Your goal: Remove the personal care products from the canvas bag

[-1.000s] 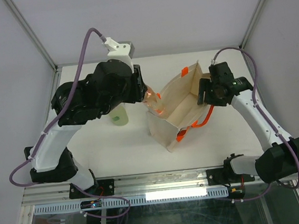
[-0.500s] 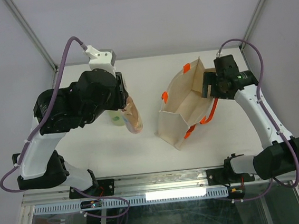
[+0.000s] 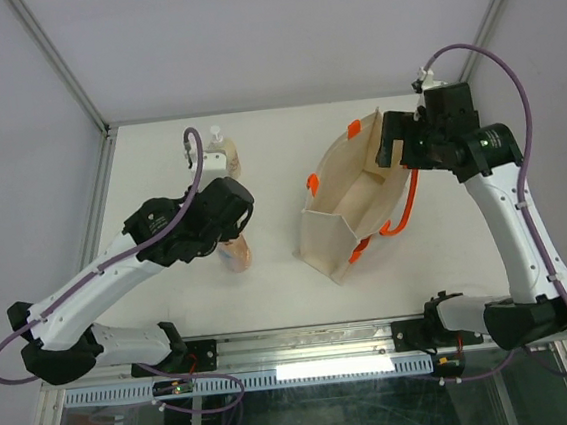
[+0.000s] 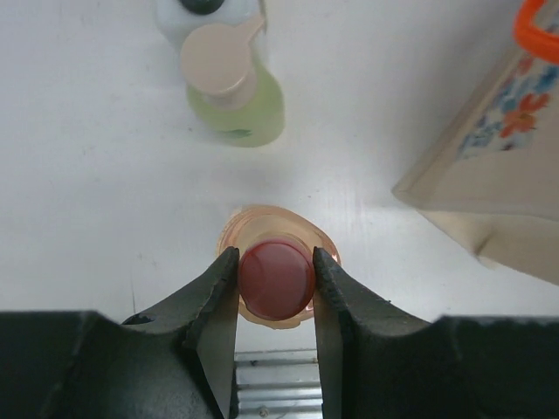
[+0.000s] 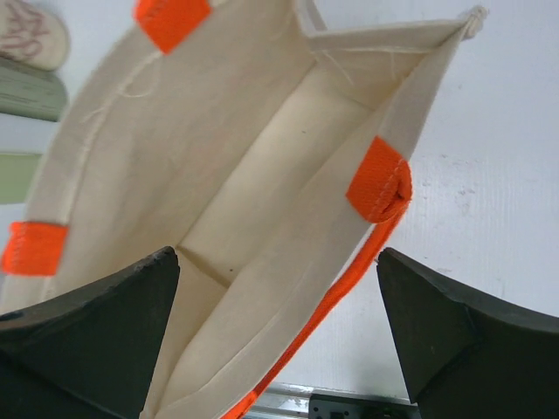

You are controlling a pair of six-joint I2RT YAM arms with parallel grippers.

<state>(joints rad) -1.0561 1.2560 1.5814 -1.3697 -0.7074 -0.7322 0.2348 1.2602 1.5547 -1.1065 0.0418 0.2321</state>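
My left gripper (image 4: 276,279) is shut on the dark red cap of the pink-orange bottle (image 4: 278,229), which is still in the air above the table, left of the canvas bag (image 3: 348,206). In the top view my left gripper (image 3: 229,240) covers most of that bottle (image 3: 238,258). A pale green bottle (image 4: 240,109) stands just beyond it. The peach bottle with a white pump (image 3: 224,155) stands further back. My right gripper (image 5: 278,262) is open above the bag's right rim (image 5: 384,113), touching nothing. The bag's inside (image 5: 253,183) looks empty.
The bag's orange handle (image 3: 403,206) hangs down its right side. Parts of other bottles show at the left edge of the right wrist view (image 5: 26,35). The frame posts stand at the back corners, and the table's metal rail (image 3: 306,346) runs along the near edge.
My left gripper carried the pink-orange bottle out of the bag, leftward and down towards the table. The tilted bag settled upright. My right gripper drew up and back from the bag's rim.
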